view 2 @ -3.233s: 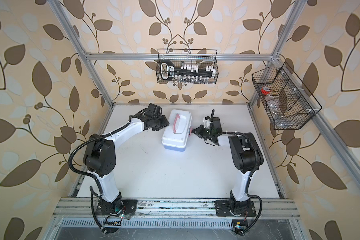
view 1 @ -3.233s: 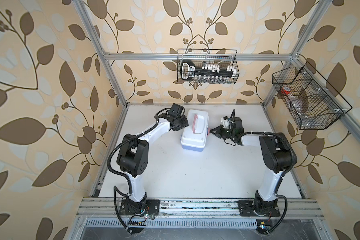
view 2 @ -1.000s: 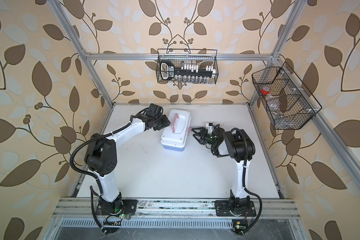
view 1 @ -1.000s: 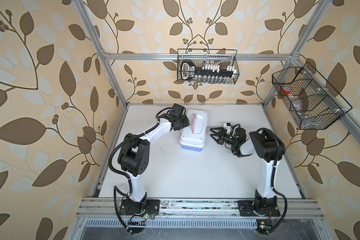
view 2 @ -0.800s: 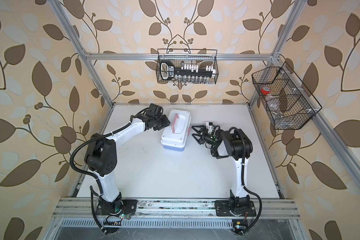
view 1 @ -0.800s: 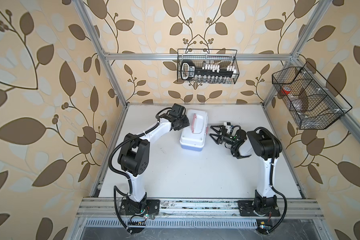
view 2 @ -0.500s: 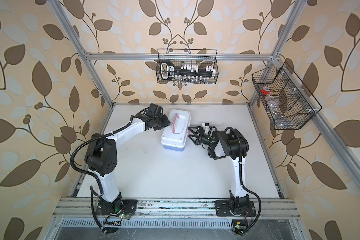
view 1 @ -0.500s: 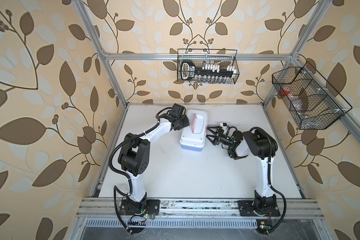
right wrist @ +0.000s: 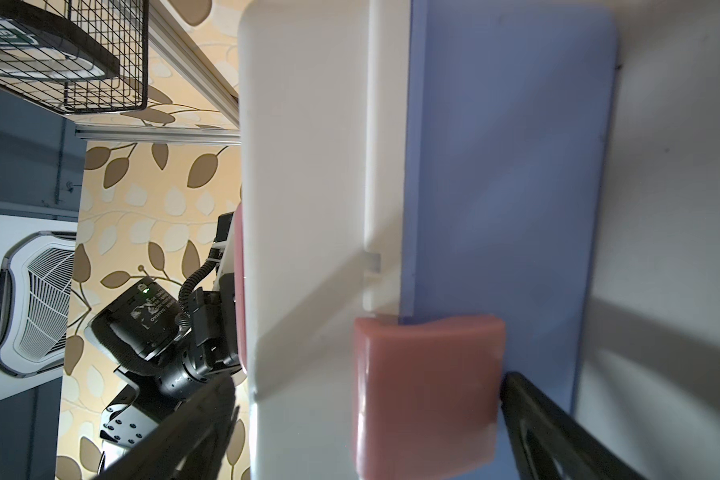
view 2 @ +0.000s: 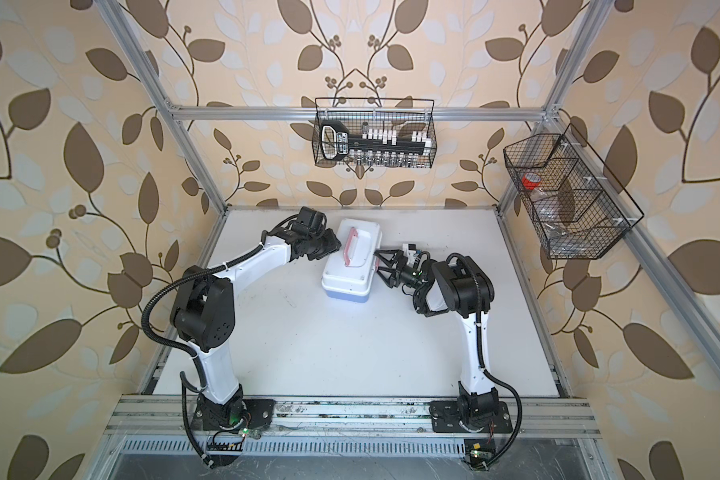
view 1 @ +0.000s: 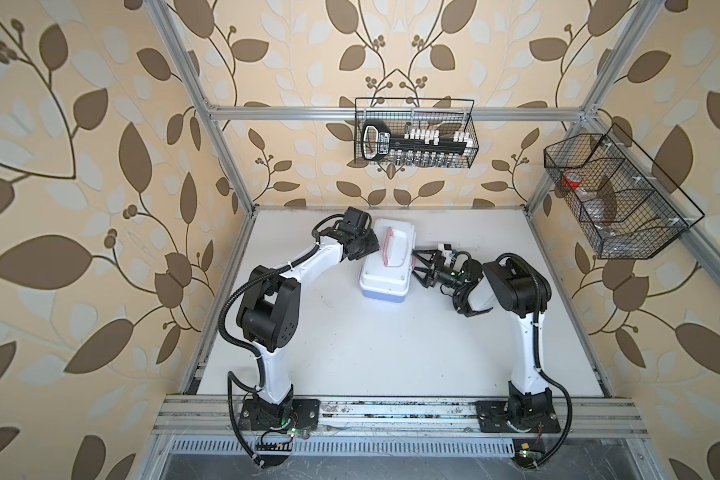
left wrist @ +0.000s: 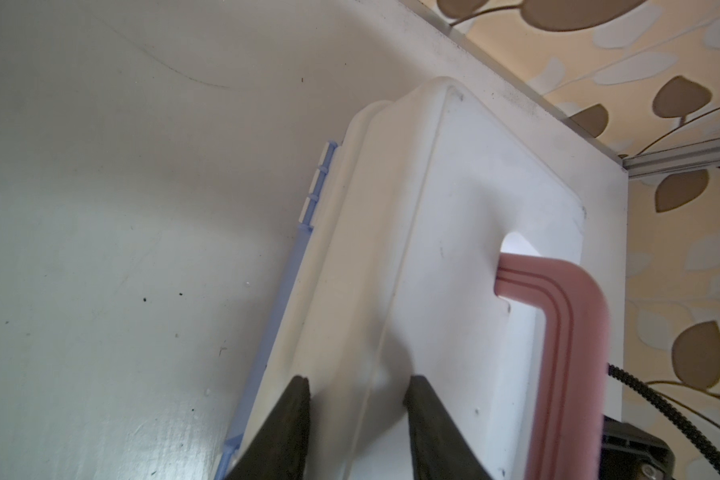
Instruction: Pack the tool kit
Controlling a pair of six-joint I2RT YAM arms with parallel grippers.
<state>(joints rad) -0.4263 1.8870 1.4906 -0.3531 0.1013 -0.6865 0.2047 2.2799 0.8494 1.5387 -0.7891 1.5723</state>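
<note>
While the white table [view 1: 371, 345] bears the closed tool kit [view 1: 385, 270] at rear centre, the back-wall wire basket [view 1: 470, 145] holds a socket holder [view 1: 416, 143]. Left gripper [view 1: 373, 246]: jaws half-parted, tips on lid [left wrist: 466, 208]. Right gripper [view 1: 415, 266]: jaws wide, flanking latch [right wrist: 425, 395].

Both top views look steeply down from high above the front edge of the flat white tabletop [view 1: 391, 353], and I see all of it. My left wrist camera sits very near the small plastic case with white lid and pink handle [left wrist: 454, 249], looking along its lid. My right wrist camera faces its blue side wall, equally close. All four views share that case.
</note>
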